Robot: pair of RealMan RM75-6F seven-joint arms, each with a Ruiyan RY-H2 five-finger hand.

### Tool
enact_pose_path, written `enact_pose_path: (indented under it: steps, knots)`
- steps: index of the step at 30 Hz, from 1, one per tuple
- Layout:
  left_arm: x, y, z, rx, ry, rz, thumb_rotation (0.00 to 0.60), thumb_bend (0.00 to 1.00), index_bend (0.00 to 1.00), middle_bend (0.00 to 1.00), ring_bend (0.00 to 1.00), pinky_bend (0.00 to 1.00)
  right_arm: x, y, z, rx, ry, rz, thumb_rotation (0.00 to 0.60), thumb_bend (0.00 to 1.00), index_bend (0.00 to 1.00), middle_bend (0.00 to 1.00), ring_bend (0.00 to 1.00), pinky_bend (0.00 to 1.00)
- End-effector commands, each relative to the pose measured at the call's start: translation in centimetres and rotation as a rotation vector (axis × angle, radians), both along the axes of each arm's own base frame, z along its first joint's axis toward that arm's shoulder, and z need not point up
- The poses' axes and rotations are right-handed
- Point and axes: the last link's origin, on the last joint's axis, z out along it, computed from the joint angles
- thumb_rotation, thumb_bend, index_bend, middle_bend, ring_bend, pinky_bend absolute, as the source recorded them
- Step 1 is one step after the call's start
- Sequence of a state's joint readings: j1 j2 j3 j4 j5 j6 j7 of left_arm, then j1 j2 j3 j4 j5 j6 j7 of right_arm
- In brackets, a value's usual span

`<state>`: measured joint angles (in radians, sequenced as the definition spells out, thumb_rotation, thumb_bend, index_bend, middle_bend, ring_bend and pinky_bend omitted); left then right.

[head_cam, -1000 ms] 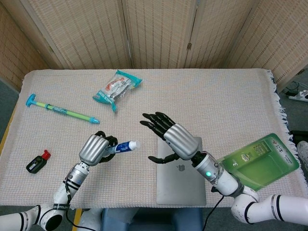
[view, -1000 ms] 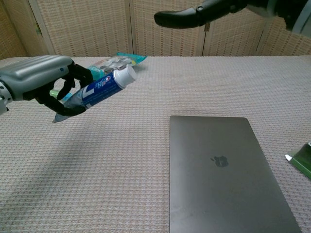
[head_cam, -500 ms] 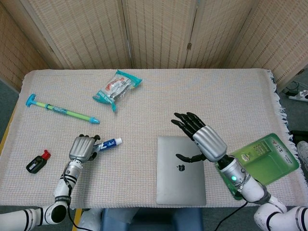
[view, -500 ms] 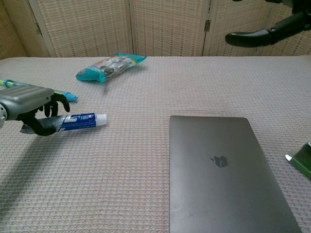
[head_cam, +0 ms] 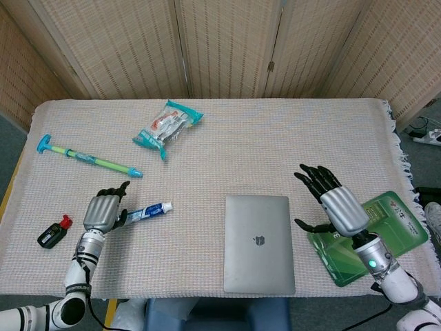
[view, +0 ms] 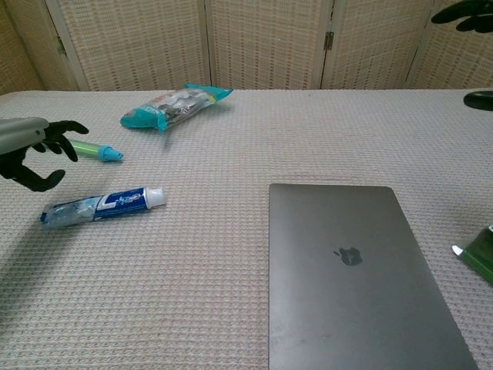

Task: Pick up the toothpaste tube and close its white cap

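Left hand (head_cam: 102, 210) fingers spread apart, holding nothing, just left of the toothpaste tube (head_cam: 146, 212); in the chest view the hand (view: 31, 150) hovers above and left of the tube's crimped end, not touching it. Right hand (head_cam: 335, 205) also spread, empty, raised over the worktop (head_cam: 275, 145) between the closed grey laptop (head_cam: 258, 243) and the green packet (head_cam: 375, 234) at the right edge; only its dark fingertips (view: 462, 11) show in the chest view.

Tube (view: 100, 206) lies flat on the woven cloth, left front of worktop. Long axis roughly left-right, slightly tilted: white cap (head_cam: 167, 206) end points right toward the laptop, crimped tail points left toward the left hand. Cap (view: 156, 196) sits on the tube's end.

Around: green-and-teal toy water pump behind the tube, well apart; snack bag (head_cam: 167, 126) further back; small black-and-red item (head_cam: 53, 233) near the left edge, beside the left forearm. Nothing lies between tube and laptop.
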<state>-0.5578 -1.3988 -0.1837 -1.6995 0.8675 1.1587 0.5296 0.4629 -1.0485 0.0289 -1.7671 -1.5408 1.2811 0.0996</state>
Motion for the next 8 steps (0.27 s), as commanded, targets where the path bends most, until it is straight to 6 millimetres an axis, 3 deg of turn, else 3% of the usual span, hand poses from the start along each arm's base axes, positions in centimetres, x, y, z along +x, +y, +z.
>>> enact_pose_path:
  steps: [1, 3, 8]
  knots:
    - [-1.8, -1.2, 3.3, 0.132, -0.042, -0.014, 0.600, 0.60, 0.12, 0.29, 0.21, 0.17, -2.2, 1.3, 1.4, -0.057, 0.023, -0.056, 0.474, 0.34, 0.00, 0.00, 0.00, 0.00]
    - [-2.5, -1.8, 4.3, 0.185, -0.060, -0.025, 0.600, 0.60, 0.14, 0.29, 0.21, 0.17, -3.1, 2.0, 1.9, -0.080, 0.023, -0.085, 0.581, 0.34, 0.00, 0.00, 0.00, 0.00]
    - [-4.6, -4.1, 6.6, 0.268, -0.054, -0.073, 0.600, 0.60, 0.19, 0.29, 0.22, 0.14, -5.3, 4.0, 3.0, -0.107, 0.037, -0.156, 0.600, 0.34, 0.00, 0.00, 0.00, 0.00]
